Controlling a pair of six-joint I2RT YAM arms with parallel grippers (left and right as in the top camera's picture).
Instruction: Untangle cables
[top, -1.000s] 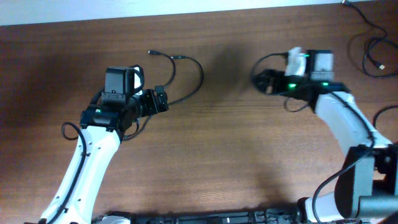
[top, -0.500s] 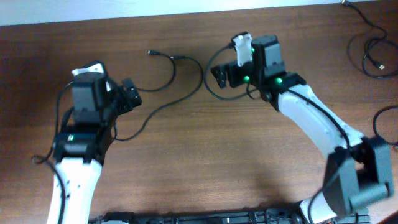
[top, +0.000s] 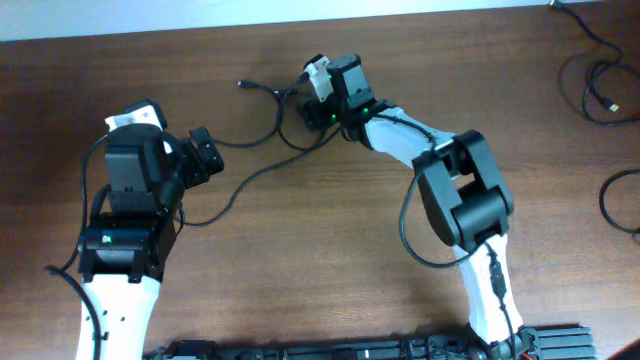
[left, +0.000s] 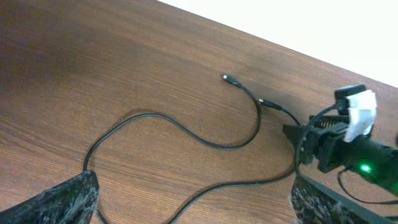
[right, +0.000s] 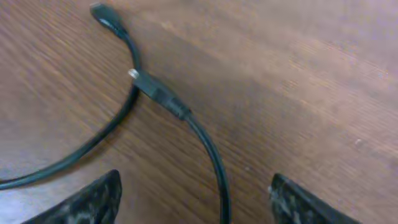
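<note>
Left gripper (top: 207, 153) sitting at 9 o'clock, fingers spread wide, nothing between them, right gripper (top: 305, 105) hovering at 12 o'clock, jaws gaping over two plug ends (right: 152, 90), cables (left: 217, 147) lying in loose curves on table (top: 330, 260) between both grippers.

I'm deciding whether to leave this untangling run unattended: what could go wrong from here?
1. The right gripper hovers open over the first cable just behind its plug, whose tip lies against the same cable's other end; closing here could snag both.
2. The left gripper is open too, and the first cable lies on the table far below its fingers; if both arms grip and pull, the loop may tighten instead of separating.
</note>
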